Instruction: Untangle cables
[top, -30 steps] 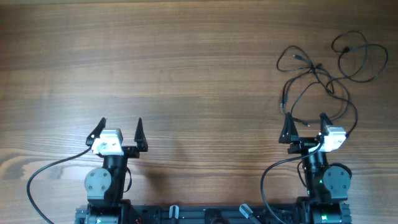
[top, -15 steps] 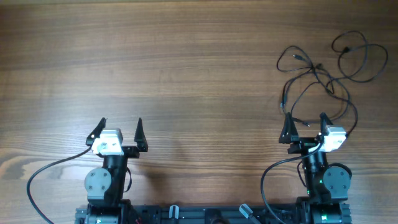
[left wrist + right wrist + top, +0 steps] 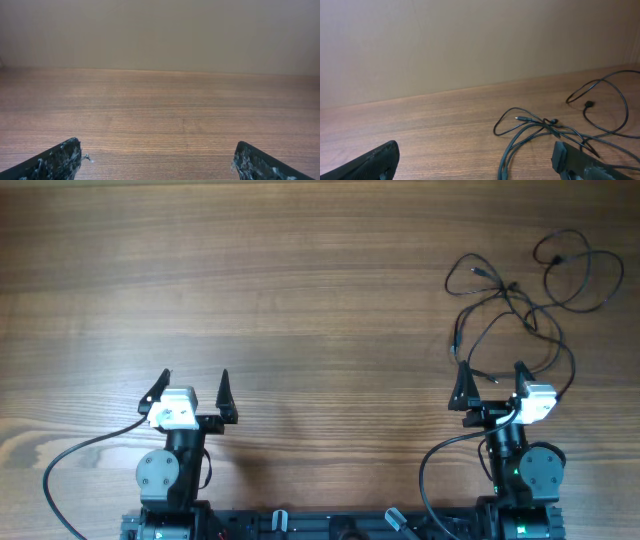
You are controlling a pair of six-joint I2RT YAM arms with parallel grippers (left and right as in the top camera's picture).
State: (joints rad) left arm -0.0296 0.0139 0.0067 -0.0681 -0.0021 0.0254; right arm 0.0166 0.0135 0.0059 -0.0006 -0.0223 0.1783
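Note:
The cables [image 3: 520, 300] are thin black cords in loose tangled loops on the wooden table at the far right, with small plugs at their ends. They also show in the right wrist view [image 3: 545, 131], just ahead of the fingers. My right gripper [image 3: 491, 388] is open and empty; the nearest cable loop lies by its fingertips. My left gripper [image 3: 192, 393] is open and empty at the near left, far from the cables. In the left wrist view my left gripper [image 3: 157, 160] shows only bare wood between its fingers.
The wooden table [image 3: 300, 290] spreads across the whole overhead view. Thick black arm wires [image 3: 80, 455] curve beside both arm bases at the near edge. A plain beige wall [image 3: 470, 40] stands behind the table's far edge.

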